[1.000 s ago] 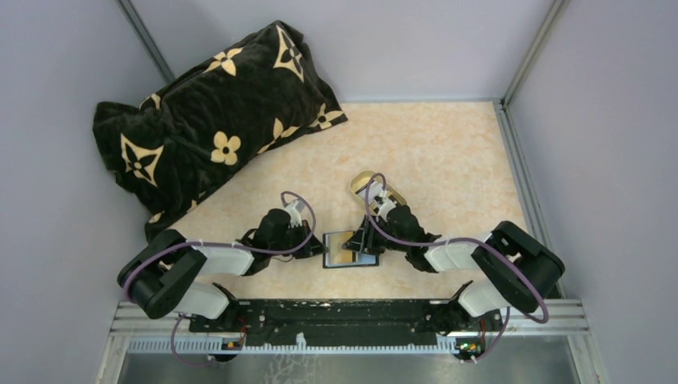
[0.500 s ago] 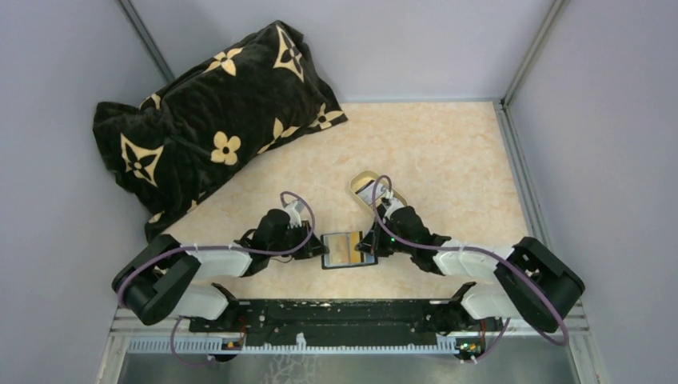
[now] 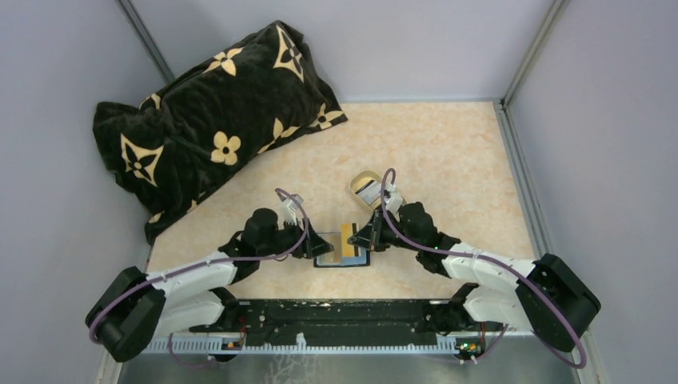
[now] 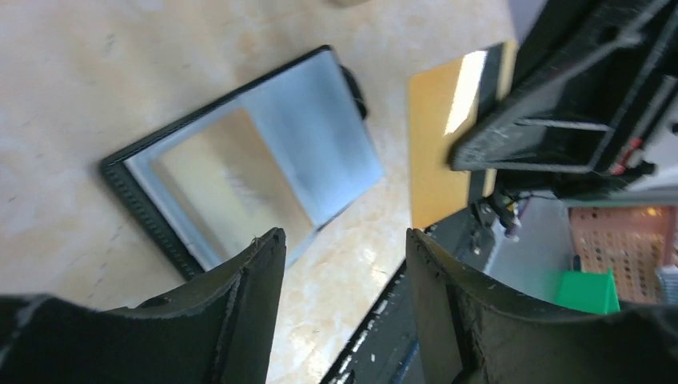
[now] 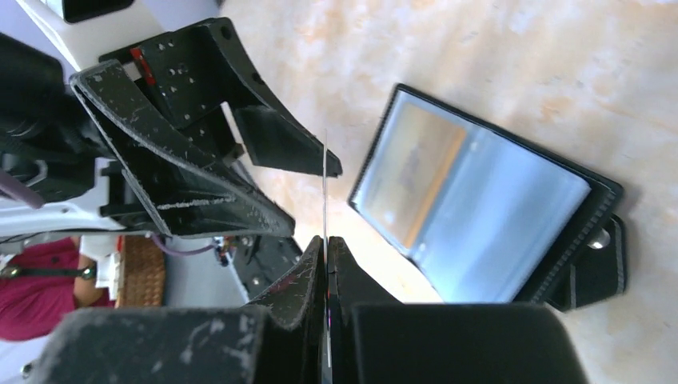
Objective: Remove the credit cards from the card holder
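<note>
We see the orange card [image 4: 436, 136] only in part, its far side behind the right hand [image 5: 326, 248]; the right arm [image 3: 480, 264] covers part of the tray [image 3: 364, 179]

Right pincer [image 3: 368, 239] gripping orange card [image 3: 348, 237], card holder [image 3: 336, 259] beneath

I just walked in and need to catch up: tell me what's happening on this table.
The right gripper is shut on a thin orange-yellow plastic card, holding it just above the small black folding wallet, out of its pockets. The wallet lies open and flat on the table, silvery panel up. The left gripper stands open at the wallet's left side, gripping nothing.
</note>
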Robot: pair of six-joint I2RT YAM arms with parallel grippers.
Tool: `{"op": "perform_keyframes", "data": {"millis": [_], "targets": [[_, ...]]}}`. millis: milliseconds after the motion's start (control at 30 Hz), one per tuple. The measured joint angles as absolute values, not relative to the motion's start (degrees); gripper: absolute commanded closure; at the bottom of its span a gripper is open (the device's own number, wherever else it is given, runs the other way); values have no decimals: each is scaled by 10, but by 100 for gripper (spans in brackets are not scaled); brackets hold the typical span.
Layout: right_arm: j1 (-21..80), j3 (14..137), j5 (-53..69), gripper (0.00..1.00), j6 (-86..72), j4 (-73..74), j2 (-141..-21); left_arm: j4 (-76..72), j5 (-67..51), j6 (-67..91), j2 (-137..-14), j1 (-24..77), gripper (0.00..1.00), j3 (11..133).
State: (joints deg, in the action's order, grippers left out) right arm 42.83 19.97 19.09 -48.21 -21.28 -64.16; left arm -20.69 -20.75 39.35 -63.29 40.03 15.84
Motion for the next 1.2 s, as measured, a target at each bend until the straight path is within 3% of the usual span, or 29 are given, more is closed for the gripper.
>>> {"op": "perform_keyframes", "data": {"millis": [433,800,933,1200], "targets": [[428,188,262,100,-533,-365,-644,-378,-349,422,-595,401,51,118],[431,172,271,100,-557,-412,-651,-458,-372,446,-617,402,79,113],[431,172,272,100,-558,-412,-651,-475,-380,455,-639,402,98,113],[431,161,265,100,-564,-425,-644,-483,-385,465,-637,401,100,113]]}}
